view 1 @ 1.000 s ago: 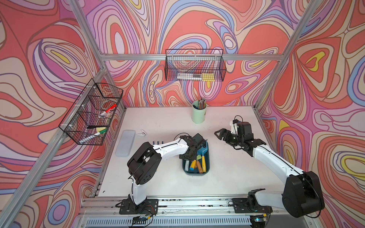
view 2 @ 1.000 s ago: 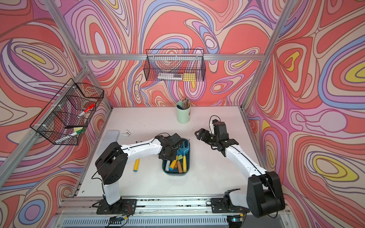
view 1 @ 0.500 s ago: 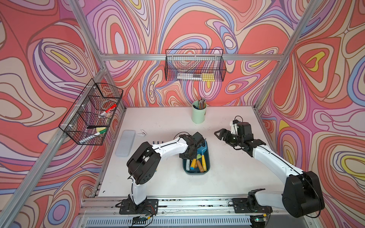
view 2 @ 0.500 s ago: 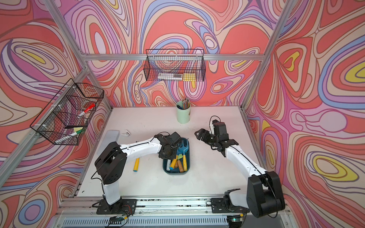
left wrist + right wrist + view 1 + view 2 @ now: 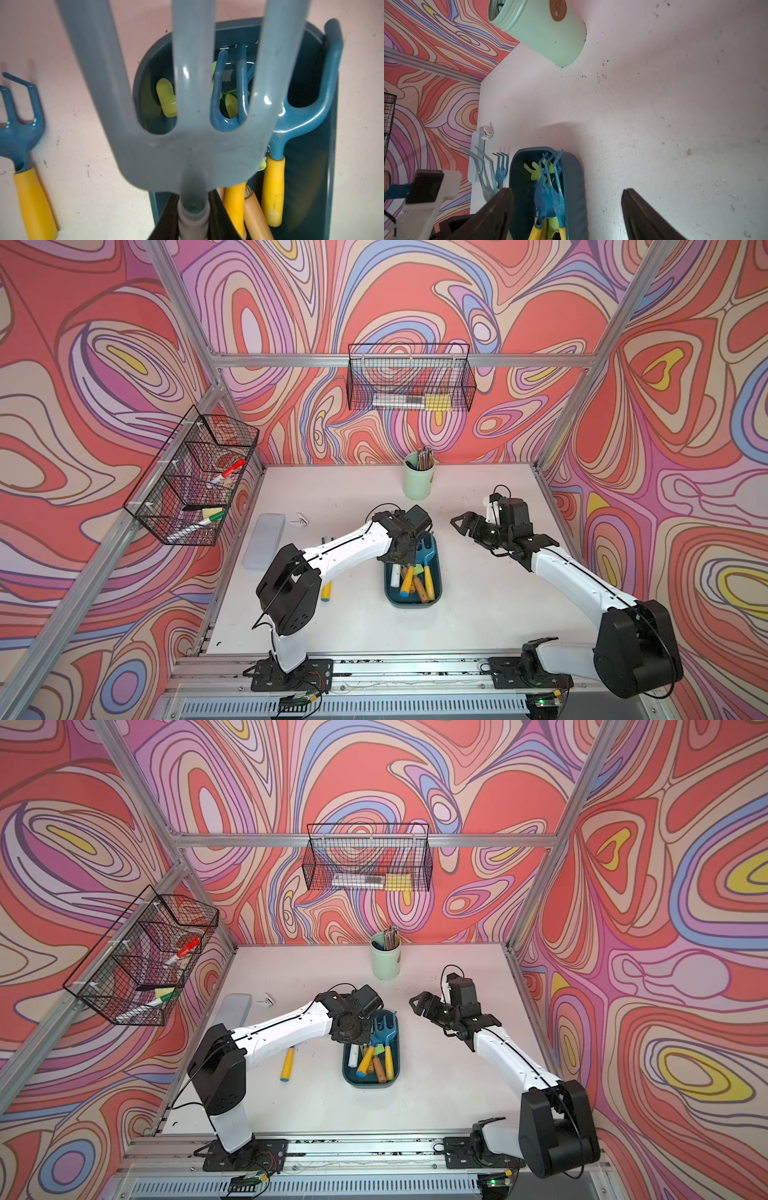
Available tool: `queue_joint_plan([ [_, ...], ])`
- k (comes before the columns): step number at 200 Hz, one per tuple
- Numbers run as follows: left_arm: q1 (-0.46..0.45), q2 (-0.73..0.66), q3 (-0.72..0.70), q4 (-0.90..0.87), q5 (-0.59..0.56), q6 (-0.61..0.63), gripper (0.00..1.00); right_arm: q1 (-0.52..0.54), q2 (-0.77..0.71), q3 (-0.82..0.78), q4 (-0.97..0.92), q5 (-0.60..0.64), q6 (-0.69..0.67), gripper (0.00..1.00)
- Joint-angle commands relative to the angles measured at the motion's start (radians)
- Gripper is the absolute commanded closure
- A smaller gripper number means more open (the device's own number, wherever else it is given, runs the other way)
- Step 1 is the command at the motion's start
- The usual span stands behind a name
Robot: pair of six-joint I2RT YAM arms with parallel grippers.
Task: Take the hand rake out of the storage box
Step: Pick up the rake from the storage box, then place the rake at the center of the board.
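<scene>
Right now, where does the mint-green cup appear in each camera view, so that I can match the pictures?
In a top view: the mint-green cup stands back centre, behind the storage box.
In a top view: the mint-green cup, back centre too.
Left wrist view: not in it.
Right wrist view: the mint-green cup shows beyond the storage box's rounded far end.
Shared landmark: the storage box, visible in all four views.

I record a mint-green cup [image 5: 419,485] of pencils upright at the bench [image 5: 374,630] rear, a pale grey lid [image 5: 264,541] flat at left, a wire basket [image 5: 409,379] on the rear wall.
</scene>
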Motion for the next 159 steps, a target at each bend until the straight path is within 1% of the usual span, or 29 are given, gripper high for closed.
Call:
queue_joint_plan([
  [1, 0.011, -0.064, 0.037, -0.106, -0.031, 0.05, 0.96, 0.0, 0.018, 0.004, -0.001, 0.003, -0.014, 0.17],
  [51, 0.111, -0.213, -0.073, -0.13, 0.001, 0.087, 0.95, 0.002, 0.019, 0.005, -0.004, 0.001, -0.016, 0.17],
  [78, 0.171, -0.253, -0.14, -0.126, 0.022, 0.111, 0.95, 0.005, 0.025, 0.009, -0.003, 0.001, -0.014, 0.17],
  [91, 0.197, -0.265, -0.183, -0.101, 0.05, 0.115, 0.95, 0.009, 0.028, 0.012, -0.003, 0.001, -0.014, 0.17],
  [103, 0.222, -0.269, -0.225, -0.068, 0.075, 0.113, 0.95, 0.011, 0.031, 0.015, -0.003, 0.001, -0.014, 0.17],
  [123, 0.237, -0.252, -0.277, -0.029, 0.077, 0.118, 0.95, 0.016, 0.034, 0.019, -0.009, 0.004, -0.018, 0.17],
  [159, 0.251, -0.173, -0.322, 0.024, 0.091, 0.12, 0.95, 0.019, 0.029, 0.026, -0.021, 0.009, -0.025, 0.17],
])
